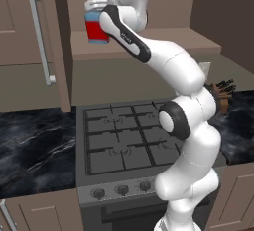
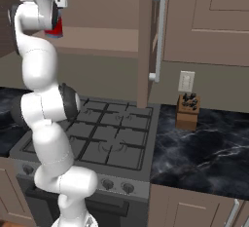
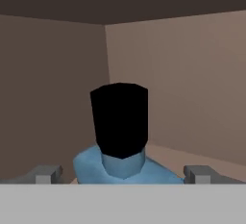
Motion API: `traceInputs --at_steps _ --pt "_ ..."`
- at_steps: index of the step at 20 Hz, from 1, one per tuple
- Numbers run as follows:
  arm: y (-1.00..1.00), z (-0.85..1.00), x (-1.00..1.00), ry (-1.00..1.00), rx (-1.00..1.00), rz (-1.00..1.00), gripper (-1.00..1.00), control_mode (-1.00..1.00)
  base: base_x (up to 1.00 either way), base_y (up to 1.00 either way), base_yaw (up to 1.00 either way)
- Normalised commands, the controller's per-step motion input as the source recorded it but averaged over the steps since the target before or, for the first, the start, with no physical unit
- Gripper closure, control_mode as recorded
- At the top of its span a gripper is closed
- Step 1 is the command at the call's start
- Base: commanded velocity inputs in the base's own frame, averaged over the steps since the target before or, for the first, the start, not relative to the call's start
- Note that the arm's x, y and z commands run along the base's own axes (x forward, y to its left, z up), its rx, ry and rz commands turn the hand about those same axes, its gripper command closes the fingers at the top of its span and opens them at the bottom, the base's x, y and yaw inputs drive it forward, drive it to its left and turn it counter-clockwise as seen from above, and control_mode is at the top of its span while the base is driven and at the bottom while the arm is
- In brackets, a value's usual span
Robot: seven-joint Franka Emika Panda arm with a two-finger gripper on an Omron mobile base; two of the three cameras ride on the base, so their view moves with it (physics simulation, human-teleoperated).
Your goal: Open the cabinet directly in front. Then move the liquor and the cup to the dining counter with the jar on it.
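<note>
Cabinet (image 1: pixel 49 41) doors open. Bottle (image 1: pixel 96 24) sits about midway back on the shelf, gripper (image 3: pixel 122 172) spread either side of its shoulders, not pinching yet. Likely rigid, light, slick; grip the broad body, not the black cap (image 3: pixel 119 119).

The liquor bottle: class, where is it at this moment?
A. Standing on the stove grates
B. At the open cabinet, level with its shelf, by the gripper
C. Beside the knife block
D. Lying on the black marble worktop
B. In the left base view the liquor bottle sits up at the open cabinet shelf, right at the end of the arm; the hand view shows its black cap between the fingertips of the gripper.
</note>
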Motion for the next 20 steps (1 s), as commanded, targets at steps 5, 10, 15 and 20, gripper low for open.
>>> traceInputs --at_steps 5,10,15,20 --pt "0.16 0.0 0.33 0.0 0.0 -0.03 -1.0 -1.0 0.0 0.0 0.0" --pt "0.1 0.0 0.33 0.0 0.0 -0.01 -1.0 -1.0 0.0 0.0 0.0" --pt "0.04 0.0 0.2 0.0 0.0 0.0 -1.0 -1.0 0.0 0.0 0.0" --pt "0.01 0.0 0.0 0.0 0.0 0.0 1.0 -1.0 0.0 0.0 0.0"
